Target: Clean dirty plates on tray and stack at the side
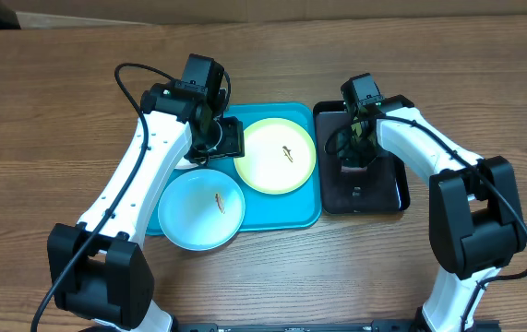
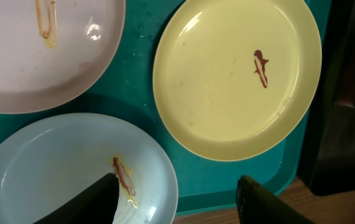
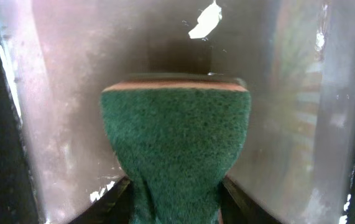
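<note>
Overhead faces down; both wrists look close, left sharing the tray (image 1: 286,210).

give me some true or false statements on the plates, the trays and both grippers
1. The right gripper pinches a green sponge between its jaws. True.
2. The lime green plate is clean. False: it bears a brown smear.
3. The three plates are stacked. False: the white plate, the pale blue plate and the lime green plate lie side by side on the turquoise tray.
4. The left gripper has open, empty jaws. True.
5. The sponge is held over the black tray. True.
</note>
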Robot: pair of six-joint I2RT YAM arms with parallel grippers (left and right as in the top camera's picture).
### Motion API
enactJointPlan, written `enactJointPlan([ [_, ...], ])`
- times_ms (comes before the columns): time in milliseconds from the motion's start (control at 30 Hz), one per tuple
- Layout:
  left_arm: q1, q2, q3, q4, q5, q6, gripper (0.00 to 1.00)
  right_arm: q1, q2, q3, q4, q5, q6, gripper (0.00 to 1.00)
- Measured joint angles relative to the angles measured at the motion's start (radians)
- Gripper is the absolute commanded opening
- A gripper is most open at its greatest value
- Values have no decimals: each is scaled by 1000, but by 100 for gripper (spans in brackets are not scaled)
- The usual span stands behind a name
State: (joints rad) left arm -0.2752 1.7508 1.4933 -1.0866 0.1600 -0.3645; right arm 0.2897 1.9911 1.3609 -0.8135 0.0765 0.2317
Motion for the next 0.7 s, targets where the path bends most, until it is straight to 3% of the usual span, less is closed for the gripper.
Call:
enactJointPlan([
  [133,0,0,0,0,0,0,62,0,0,-2,-3,1,3,25],
  [233,0,7,0,3,-1,0,61,0,0,-2,-2,0,-5,4],
  [433,0,50,0,4,-1,0,61,0,0,10,-66,2,3,4],
  [700,0,68,-2,29,-7,0,62,0,-55,152,-226,1,3,4],
])
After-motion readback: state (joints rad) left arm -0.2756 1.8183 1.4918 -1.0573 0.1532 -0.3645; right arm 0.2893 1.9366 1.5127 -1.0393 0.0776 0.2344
